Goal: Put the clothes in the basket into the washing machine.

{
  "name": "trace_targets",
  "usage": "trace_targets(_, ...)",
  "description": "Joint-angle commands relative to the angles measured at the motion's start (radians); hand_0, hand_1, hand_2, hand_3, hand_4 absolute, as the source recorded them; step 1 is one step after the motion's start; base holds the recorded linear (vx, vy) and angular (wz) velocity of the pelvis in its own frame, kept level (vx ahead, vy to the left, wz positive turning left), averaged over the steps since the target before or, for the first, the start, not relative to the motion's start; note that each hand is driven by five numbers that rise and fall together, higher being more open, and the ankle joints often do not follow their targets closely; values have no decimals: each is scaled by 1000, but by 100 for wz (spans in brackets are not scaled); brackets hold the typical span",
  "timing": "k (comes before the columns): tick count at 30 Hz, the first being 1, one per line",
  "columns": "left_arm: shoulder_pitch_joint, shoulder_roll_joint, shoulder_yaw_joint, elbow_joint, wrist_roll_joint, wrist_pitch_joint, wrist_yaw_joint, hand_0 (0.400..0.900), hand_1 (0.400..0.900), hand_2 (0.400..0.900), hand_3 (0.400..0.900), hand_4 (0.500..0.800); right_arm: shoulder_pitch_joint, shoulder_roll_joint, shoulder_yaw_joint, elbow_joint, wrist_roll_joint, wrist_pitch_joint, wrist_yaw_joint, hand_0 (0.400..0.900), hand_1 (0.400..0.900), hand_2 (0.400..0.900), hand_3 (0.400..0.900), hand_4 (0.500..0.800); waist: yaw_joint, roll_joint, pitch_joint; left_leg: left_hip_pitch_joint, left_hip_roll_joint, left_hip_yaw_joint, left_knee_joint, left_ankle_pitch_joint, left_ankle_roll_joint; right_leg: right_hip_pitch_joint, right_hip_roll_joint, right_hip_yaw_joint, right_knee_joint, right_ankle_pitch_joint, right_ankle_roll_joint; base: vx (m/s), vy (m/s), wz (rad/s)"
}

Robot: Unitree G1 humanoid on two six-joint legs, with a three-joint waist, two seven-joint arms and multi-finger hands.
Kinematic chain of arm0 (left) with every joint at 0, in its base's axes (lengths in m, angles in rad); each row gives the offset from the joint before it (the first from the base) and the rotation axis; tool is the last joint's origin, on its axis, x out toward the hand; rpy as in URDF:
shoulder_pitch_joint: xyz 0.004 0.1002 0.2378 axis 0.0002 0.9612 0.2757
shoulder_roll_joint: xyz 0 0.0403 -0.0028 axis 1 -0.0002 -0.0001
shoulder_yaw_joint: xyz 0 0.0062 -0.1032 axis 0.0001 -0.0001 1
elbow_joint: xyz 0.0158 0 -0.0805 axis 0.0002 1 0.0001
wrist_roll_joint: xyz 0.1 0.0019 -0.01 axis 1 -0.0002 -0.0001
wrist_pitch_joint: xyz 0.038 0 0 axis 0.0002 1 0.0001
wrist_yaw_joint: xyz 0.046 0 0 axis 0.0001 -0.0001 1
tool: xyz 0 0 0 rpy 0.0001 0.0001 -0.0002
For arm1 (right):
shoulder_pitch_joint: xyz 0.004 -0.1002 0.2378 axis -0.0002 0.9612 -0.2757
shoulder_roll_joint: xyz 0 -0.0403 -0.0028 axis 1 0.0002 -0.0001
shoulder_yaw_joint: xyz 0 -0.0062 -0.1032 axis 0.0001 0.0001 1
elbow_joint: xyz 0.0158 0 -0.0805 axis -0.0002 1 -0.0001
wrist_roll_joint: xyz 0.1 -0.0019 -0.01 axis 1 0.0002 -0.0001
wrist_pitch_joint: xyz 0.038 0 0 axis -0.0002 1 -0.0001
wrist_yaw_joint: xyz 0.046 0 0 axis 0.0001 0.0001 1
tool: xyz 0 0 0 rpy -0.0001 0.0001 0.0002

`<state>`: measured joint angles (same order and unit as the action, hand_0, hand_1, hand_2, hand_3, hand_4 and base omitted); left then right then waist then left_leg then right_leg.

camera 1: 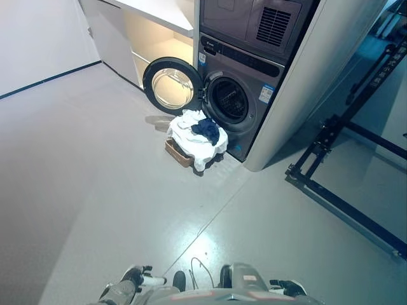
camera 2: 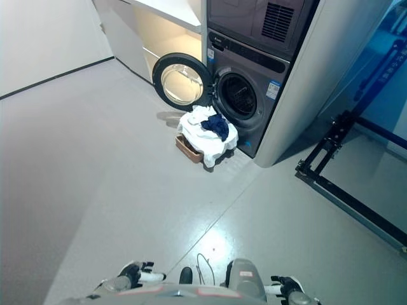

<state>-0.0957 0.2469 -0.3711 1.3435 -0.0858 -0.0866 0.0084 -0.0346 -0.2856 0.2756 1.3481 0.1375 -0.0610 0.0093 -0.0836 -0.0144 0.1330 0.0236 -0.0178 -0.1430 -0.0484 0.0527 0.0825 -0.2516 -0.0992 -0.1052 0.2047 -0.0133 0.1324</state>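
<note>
Clothes (camera 1: 197,135) are heaped untouched in the basket (camera 1: 177,153) before the open washing machine (camera 1: 236,95), well ahead of both hands, left hand (camera 1: 135,277) and right hand (camera 1: 289,288), whose fingers are spread open; nothing is loaded yet.

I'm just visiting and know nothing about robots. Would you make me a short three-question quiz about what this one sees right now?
1. True or false: the washing machine has its door swung open.
2. What lies on top of the white clothes in the basket?
A. a dark blue garment
B. a red towel
C. a shoe
3. Fill in: both robot hands, left hand and right hand, show at the view's ____ edge, far from the basket.

Key:
1. True
2. A, the dark blue garment
3. bottom
</note>
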Motion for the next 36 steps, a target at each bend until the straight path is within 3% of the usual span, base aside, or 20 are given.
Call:
trace_targets(1, -41, 5, 51, 11, -14, -36, 17, 900, 900, 900, 900, 800, 24, -31, 19, -14, 13, -3, -10, 900, 900, 900, 900, 800, -56, -9, -23, 293, -54, -52, -39, -188, -60, -137, 9, 39, -190, 321, 22, 457, -220, 44)
trace_targets(4, -31, -7, 55, 13, -18, -35, 24, 900, 900, 900, 900, 800, 36, -36, 13, -7, 20, -4, -9, 900, 900, 900, 900, 800, -65, -8, -59, 332, -28, -90, -39, -207, -71, -122, 41, 46, -165, 334, -4, 392, -226, 35)
trace_targets(6, -30, -19, 57, 13, -32, -34, 30, 900, 900, 900, 900, 800, 37, -45, 1, 4, 31, -7, -7, 900, 900, 900, 900, 800, -64, 8, -82, 326, 0, -97, 14, -173, -87, -111, 70, 17, -126, 301, -24, 444, -282, 28)
trace_targets(7, -25, -27, 58, 9, -37, -33, 27, 900, 900, 900, 900, 800, 37, -46, 0, 10, 30, -8, -8, 900, 900, 900, 900, 800, -62, 18, -90, 308, 10, -97, 78, -131, -101, -99, 80, 3, -111, 275, -37, 491, -274, 20)
trace_targets(9, -26, -35, 57, -1, -48, -31, 28, 900, 900, 900, 900, 800, 32, -47, 8, 11, 29, -11, -10, 900, 900, 900, 900, 800, -50, 27, -92, 256, 15, -78, 245, 17, -140, -45, 107, -17, -73, 221, -64, 500, -303, 22)
trace_targets(10, -33, -28, 55, -9, -54, -29, 30, 900, 900, 900, 900, 800, 17, -58, 6, 1, 50, -11, -15, 900, 900, 900, 900, 800, -29, 1, -75, 149, 2, -45, 445, 123, -166, 25, 99, 1, -78, 186, -81, 483, -392, 1)
trace_targets(12, -45, -21, 51, -19, -56, -33, 37, 900, 900, 900, 900, 800, -10, -68, 10, -10, 72, -13, -14, 900, 900, 900, 900, 800, 16, -50, -44, 12, -43, -7, 667, 153, -168, 89, 80, 30, -91, 163, -100, 403, -421, -20)
trace_targets(13, -46, -18, 48, -27, -62, -35, 40, 900, 900, 900, 900, 800, -20, -69, 15, -14, 76, -11, -20, 900, 900, 900, 900, 800, 28, -64, -31, -42, -31, 35, 702, 133, -152, 112, 76, 33, -93, 151, -102, 222, -253, -20)
trace_targets(15, -49, -17, 42, -37, -67, -39, 44, 900, 900, 900, 900, 800, -25, -70, 20, -17, 80, -12, -25, 900, 900, 900, 900, 800, 60, -70, -18, -131, -30, 62, 737, 92, -144, 147, 87, 44, -96, 129, -112, 262, -187, -38)
trace_targets(17, -32, -15, 33, -43, -70, -42, 43, 900, 900, 900, 900, 800, -27, -70, 29, -22, 84, -17, -25, 900, 900, 900, 900, 800, 91, -74, -13, -241, -47, 95, 681, 72, -131, 195, 101, 63, -101, 105, -114, 418, -173, -55)
trace_targets(20, -11, -13, 27, -39, -67, -43, 45, 900, 900, 900, 900, 800, -23, -66, 43, -22, 78, -23, -27, 900, 900, 900, 900, 800, 119, -51, -18, -289, 1, 119, 384, 83, -128, 273, 138, 93, -113, 44, -107, 489, -73, -42)
trace_targets(22, -10, -12, 25, -31, -58, -44, 46, 900, 900, 900, 900, 800, -18, -59, 52, -17, 73, -28, -31, 900, 900, 900, 900, 800, 141, -26, -17, -318, 29, 105, 117, 149, -137, 337, 172, 126, -119, 6, -102, 544, -18, -48)
trace_targets(24, -5, -11, 26, -28, -50, -43, 43, 900, 900, 900, 900, 800, -9, -58, 54, -12, 64, -29, -36, 900, 900, 900, 900, 800, 152, -16, -22, -335, 31, 98, -22, 176, -151, 384, 185, 157, -124, -23, -101, 519, -12, -46)
trace_targets(27, 8, -16, 37, -5, -34, -40, 37, 900, 900, 900, 900, 800, -9, -55, 52, 1, 57, -31, -32, 900, 900, 900, 900, 800, 164, -15, -36, -444, 61, 111, -39, 164, -171, 456, 188, 220, -108, -75, -101, 513, 30, -57)
trace_targets(30, 27, -13, 49, 5, -25, -37, 34, 900, 900, 900, 900, 800, -9, -47, 60, -1, 48, -29, -23, 900, 900, 900, 900, 800, 183, -21, -65, -420, 84, 147, -39, 210, -175, 526, 172, 275, -90, -111, -93, 574, 104, -73)
trace_targets(32, 29, -7, 55, 9, -26, -38, 35, 900, 900, 900, 900, 800, -9, -37, 66, -3, 43, -25, -20, 900, 900, 900, 900, 800, 198, -26, -89, -413, 90, 140, -39, 246, -174, 542, 158, 296, -58, -138, -86, 530, 141, -55)
trace_targets(34, 22, -3, 51, 6, -24, -37, 36, 900, 900, 900, 900, 800, -6, -26, 62, -5, 45, -23, -19, 900, 900, 900, 900, 800, 200, -45, -117, -384, 80, 146, -39, 281, -170, 545, 134, 297, -18, -82, -50, 528, 160, -20)
trace_targets(36, 20, 3, 48, -1, -26, -35, 30, 900, 900, 900, 900, 800, 12, -18, 58, -9, 39, -23, -14, 900, 900, 900, 900, 800, 199, -65, -140, -341, 56, 156, -32, 277, -154, 514, 108, 289, 55, 62, 13, 455, 133, -8)
